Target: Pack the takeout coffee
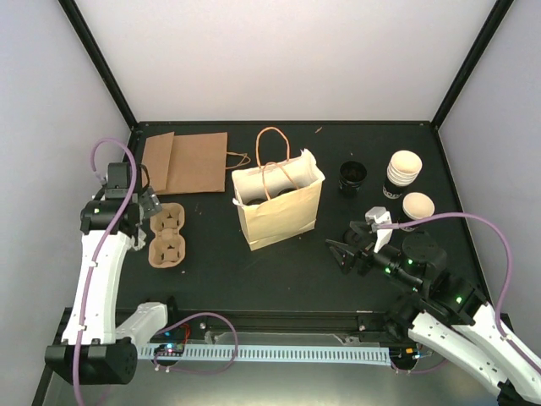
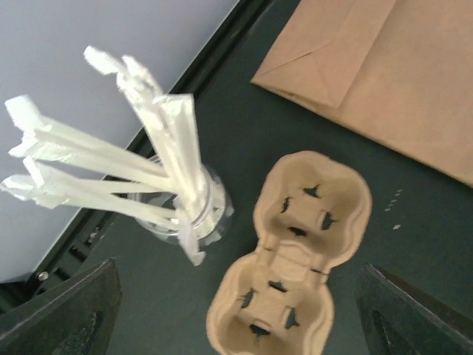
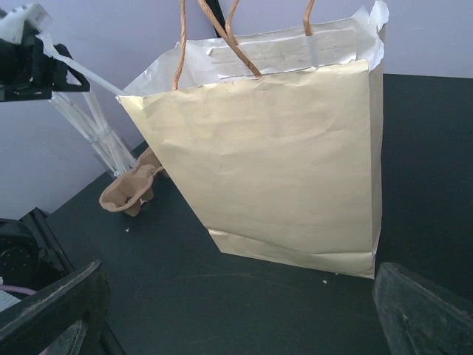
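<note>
Two claws stand wide and empty: the left claw (image 1: 150, 210) over the empty cup carrier (image 1: 167, 237) near the table's (image 1: 254, 283) left edge, the right claw (image 1: 351, 245) facing the paper bag (image 1: 279, 211) at its middle. The takeout coffee (image 1: 418, 205) stands in the paper bag. Packing appears already begun.

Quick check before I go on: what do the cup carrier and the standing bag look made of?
Cup carrier: moulded paper pulp, likely; matte tan, fibrous-looking, soft pressed edges. Standing bag: cream paper with a slight sheen, creased, white inside at the top.
</note>
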Controlling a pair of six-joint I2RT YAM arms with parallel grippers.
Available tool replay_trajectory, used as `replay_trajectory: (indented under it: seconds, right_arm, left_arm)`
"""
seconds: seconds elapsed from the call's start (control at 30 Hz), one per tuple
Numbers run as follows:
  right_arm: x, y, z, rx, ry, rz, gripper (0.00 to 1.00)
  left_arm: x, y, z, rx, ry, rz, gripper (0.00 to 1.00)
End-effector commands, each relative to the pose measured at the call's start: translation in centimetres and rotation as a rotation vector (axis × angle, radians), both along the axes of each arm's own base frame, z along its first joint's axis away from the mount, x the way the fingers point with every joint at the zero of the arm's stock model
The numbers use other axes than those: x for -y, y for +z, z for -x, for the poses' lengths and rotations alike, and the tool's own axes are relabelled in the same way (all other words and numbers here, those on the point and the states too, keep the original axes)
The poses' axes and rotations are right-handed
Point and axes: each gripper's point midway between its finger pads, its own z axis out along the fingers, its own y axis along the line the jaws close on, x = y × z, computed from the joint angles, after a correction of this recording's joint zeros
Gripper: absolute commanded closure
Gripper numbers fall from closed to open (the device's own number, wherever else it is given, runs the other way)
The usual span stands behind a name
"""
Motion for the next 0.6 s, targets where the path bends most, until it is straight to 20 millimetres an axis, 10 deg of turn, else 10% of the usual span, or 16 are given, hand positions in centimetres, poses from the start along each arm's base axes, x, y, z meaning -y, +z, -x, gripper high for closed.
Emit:
replay_trajectory:
  seconds: [0.0,0.2,0.57]
  right_arm:
    - [-0.1,1.0,0.4,0.028,0.02,-0.029,0.0]
    - [0.0,1.1,0.5,0.032,0.02,-0.036,0.0]
    - [0.1,1.1,0.5,0.031,0.016,-0.035,0.0]
  left_arm:
    - [-1.8,-0.8,0.7,-0.016,0.095,-0.044,0.13]
    - [-2.7,-2.4,0.5,-0.049,0.136,-0.043,0.22]
    - [-3.7,-2.7,-0.2,-0.033,0.165,-0.037,0.69]
